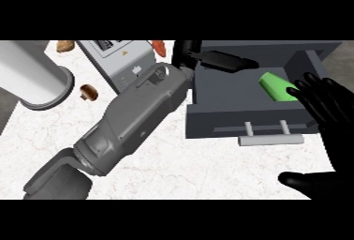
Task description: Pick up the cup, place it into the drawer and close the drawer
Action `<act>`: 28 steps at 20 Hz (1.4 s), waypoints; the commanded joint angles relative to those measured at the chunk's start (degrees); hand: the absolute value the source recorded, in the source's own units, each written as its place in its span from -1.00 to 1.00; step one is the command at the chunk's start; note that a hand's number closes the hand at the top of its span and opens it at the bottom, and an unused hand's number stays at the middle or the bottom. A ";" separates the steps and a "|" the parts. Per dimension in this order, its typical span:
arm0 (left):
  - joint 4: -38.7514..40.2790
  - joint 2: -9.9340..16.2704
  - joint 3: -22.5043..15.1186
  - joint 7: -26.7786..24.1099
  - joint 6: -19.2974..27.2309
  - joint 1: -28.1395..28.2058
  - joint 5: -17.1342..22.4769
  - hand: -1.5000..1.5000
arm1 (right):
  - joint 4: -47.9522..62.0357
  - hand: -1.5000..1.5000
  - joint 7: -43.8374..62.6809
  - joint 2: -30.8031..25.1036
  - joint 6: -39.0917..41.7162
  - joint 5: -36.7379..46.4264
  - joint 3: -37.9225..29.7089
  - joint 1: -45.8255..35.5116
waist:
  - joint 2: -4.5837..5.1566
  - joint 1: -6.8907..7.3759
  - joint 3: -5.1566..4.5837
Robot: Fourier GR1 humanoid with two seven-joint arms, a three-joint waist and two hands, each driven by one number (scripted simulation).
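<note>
One cup (277, 87), green, lying on its side inside the open drawer (228, 105), right part of the compartment; long axis runs far-left to near-right, partly hidden by the right hand. One drawer, pulled out toward the near side, one bar handle (270, 139) on two posts. Left hand (220, 59) reaches over the drawer's far-left edge, fingers extended, grasping nothing. Right hand (330, 112) at the right edge, fingers straight and spread, released (thumb low near the bottom). On the desk (173, 164): one white cylinder (31, 75) far left, one grey appliance (117, 56), two brown items (88, 91), one red item (159, 46).
</note>
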 commanded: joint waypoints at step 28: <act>-51.16 27.47 8.69 7.89 -5.91 50.20 3.85 -1.00 | 8.31 1.00 -11.25 -14.37 7.29 41.81 13.14 0.22 | -0.31 4.39 -0.06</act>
